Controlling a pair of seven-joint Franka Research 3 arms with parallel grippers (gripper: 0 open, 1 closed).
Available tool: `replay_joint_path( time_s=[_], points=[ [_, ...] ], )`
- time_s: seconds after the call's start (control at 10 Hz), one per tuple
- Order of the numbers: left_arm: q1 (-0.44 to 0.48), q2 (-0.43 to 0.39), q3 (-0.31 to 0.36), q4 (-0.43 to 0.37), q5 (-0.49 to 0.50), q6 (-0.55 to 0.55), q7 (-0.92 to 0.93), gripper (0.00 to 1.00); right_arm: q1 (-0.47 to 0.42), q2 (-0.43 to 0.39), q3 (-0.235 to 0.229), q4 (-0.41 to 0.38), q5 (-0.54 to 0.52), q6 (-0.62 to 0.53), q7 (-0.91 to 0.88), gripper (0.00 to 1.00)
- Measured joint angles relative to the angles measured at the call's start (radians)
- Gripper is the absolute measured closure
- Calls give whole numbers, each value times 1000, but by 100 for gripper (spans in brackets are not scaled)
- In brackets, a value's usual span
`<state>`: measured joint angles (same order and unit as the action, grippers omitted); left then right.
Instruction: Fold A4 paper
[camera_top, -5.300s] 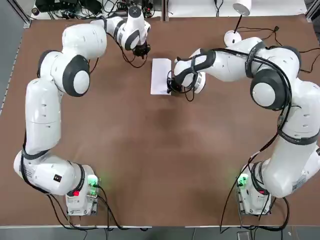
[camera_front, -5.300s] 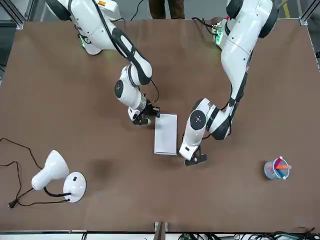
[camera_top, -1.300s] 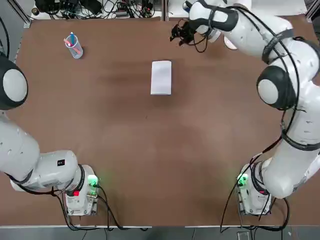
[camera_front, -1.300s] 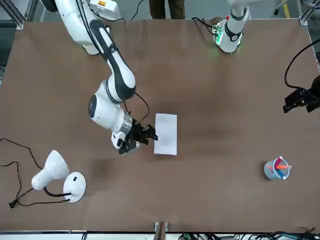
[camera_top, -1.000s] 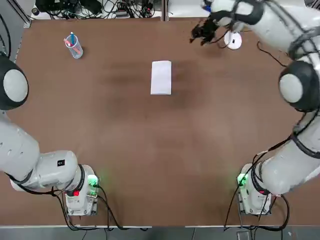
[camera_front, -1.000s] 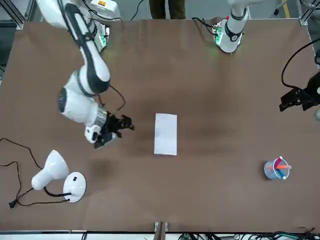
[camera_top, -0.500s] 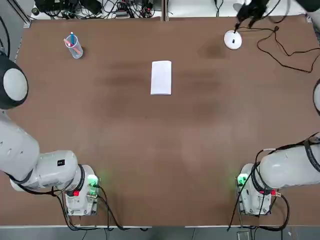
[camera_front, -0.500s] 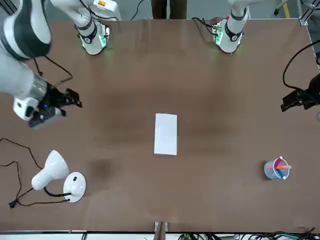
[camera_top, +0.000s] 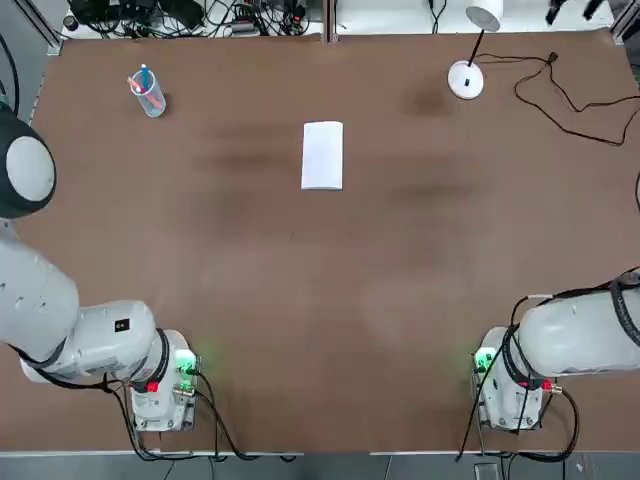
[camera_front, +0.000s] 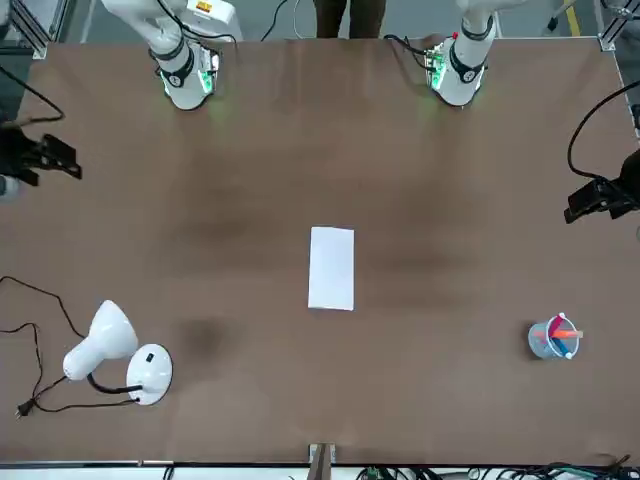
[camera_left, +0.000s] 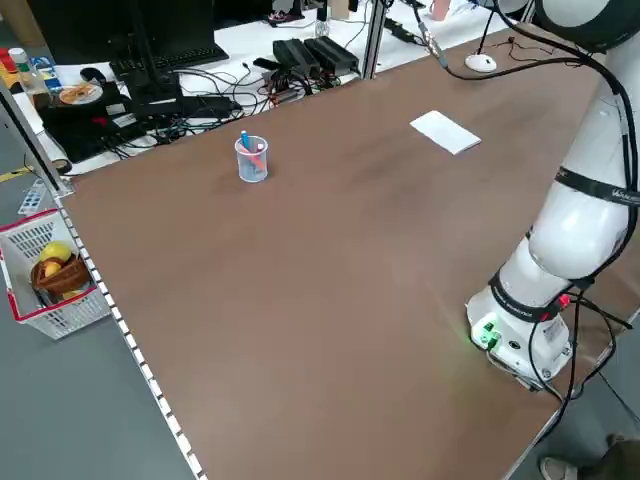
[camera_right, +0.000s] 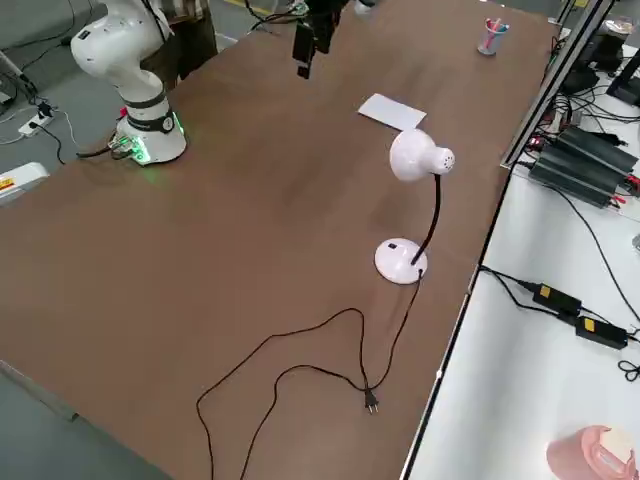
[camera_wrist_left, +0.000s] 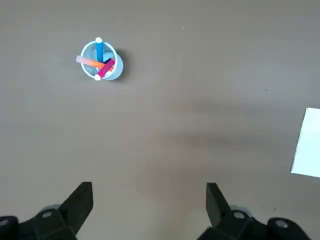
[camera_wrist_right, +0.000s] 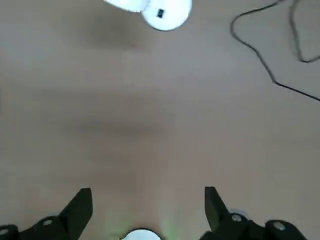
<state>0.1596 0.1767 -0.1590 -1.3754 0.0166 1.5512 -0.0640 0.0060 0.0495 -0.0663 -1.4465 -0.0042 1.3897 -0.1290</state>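
Brown and smooth, the bench (camera_top: 300, 300) spreads beneath everything. Two white arms are mounted along its near edge, the left arm (camera_top: 60, 310) and the right arm (camera_top: 590, 330), both turned outward to their own sides. Across from the front camera, a person's legs (camera_front: 348, 18) show behind the bench.

The left pincer (camera_wrist_left: 150, 207) hangs at the robot's left side of the bench, its two black fingers spread wide with nothing between them. The right pincer (camera_wrist_right: 149, 210) is out at the robot's right side, likewise open and holding nothing; the dark tips at the top view's far right corner are probably its own, though only a little of them shows.

Toward the far right stands a white desk lamp (camera_front: 105, 340) on a round base, its black cord (camera_top: 590, 105) trailing in loose bends over the bench. The white A4 paper (camera_top: 322, 156) lies flat in the far half, near the middle from side to side, its long edges pointing away from the robot, between lamp and cup. That pale blue cup (camera_top: 151, 98) stands to the left, well apart from the paper, with blue, orange and pink pens (camera_wrist_left: 99, 50) leaning inside.
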Motion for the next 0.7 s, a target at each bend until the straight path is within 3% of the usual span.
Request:
replay_joint_path(
  time_s=[0.3,0.7],
  points=[
    [-5,-11,-1,0,0,0,0,0,-2,2,1,22,-3,-2,29,1],
    [-11,-19,-2,0,0,0,0,0,-2,6,2,24,0,133,33,1]
  ],
)
